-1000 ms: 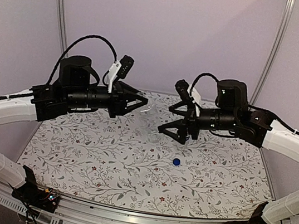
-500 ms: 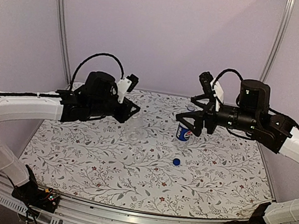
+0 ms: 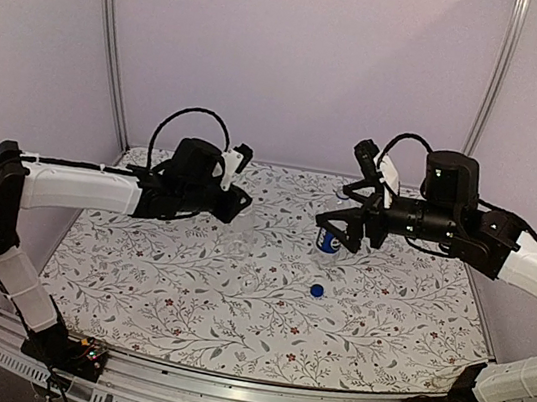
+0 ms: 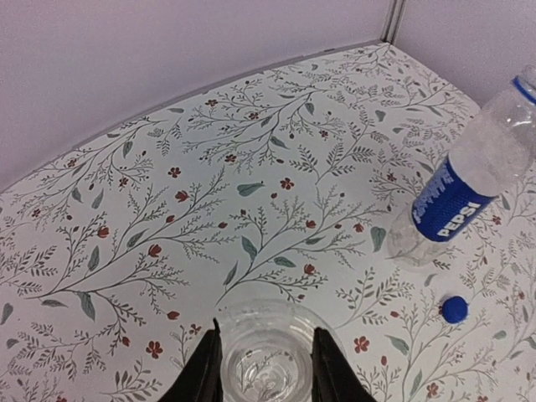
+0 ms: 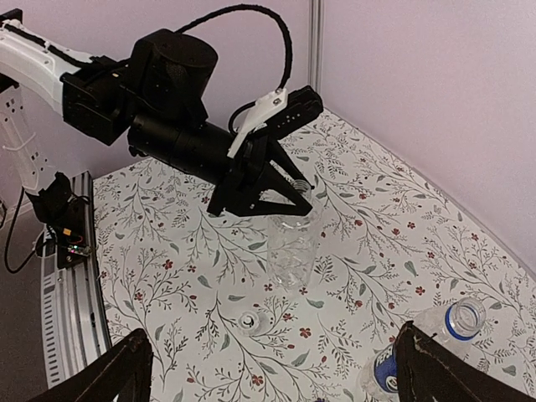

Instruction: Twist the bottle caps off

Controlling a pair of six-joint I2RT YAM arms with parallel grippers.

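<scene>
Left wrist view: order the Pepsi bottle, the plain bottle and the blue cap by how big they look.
Largest: Pepsi bottle.
Next: plain bottle, though it sits close to the camera and is cropped, so unsure.
Smallest: blue cap.

A small clear plastic bottle with a blue Pepsi label (image 4: 452, 197) stands upright on the tabletop (image 4: 126, 209), its mouth open, with only a blue ring left round the neck. A bright blue round screw cap (image 4: 455, 309) lies near its base. A clear unlabelled plastic bottle (image 5: 295, 239) stands upright nearby, bare threads showing, gripped between the left fingers (image 4: 205, 373). A small translucent white cap (image 5: 249, 321) lies near its foot.
</scene>
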